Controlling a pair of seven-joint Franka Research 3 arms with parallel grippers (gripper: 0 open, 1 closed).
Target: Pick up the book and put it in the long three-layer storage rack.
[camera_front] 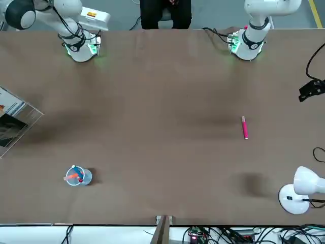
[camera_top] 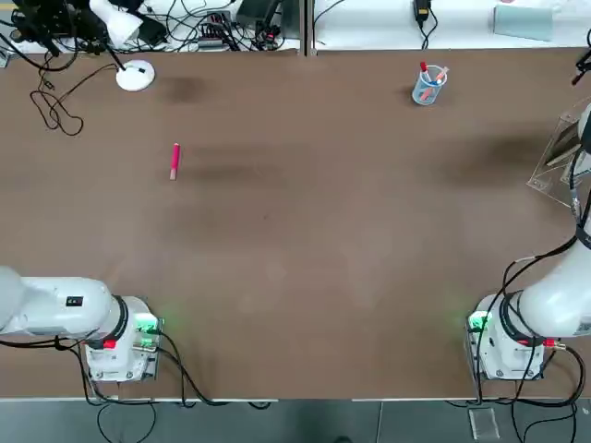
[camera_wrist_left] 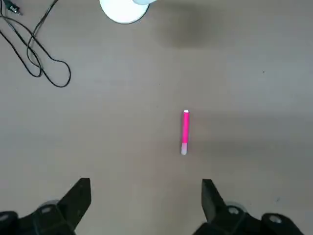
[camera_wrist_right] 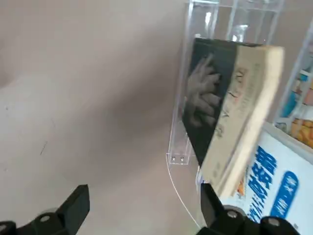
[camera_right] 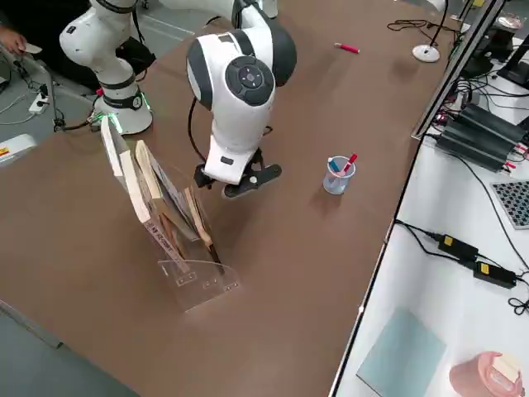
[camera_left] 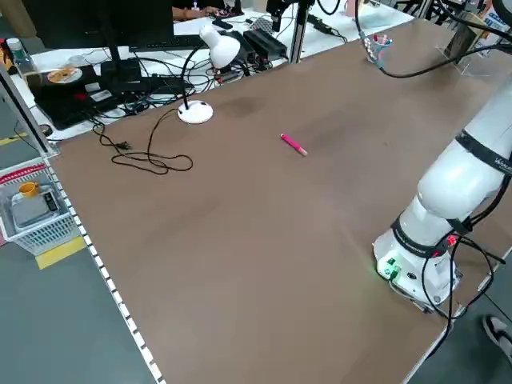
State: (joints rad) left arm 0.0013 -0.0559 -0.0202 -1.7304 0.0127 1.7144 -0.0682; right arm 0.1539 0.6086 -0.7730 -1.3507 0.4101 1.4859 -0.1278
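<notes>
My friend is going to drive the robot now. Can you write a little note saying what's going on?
Left tool: open, empty, parked above a pink pen.
Right tool: open, empty, beside the storage rack at the table's right edge.
The book with the hand on its cover stands in the rack, next to other books.
Done: the book is in the rack.
Left: bring the right arm back.
</notes>
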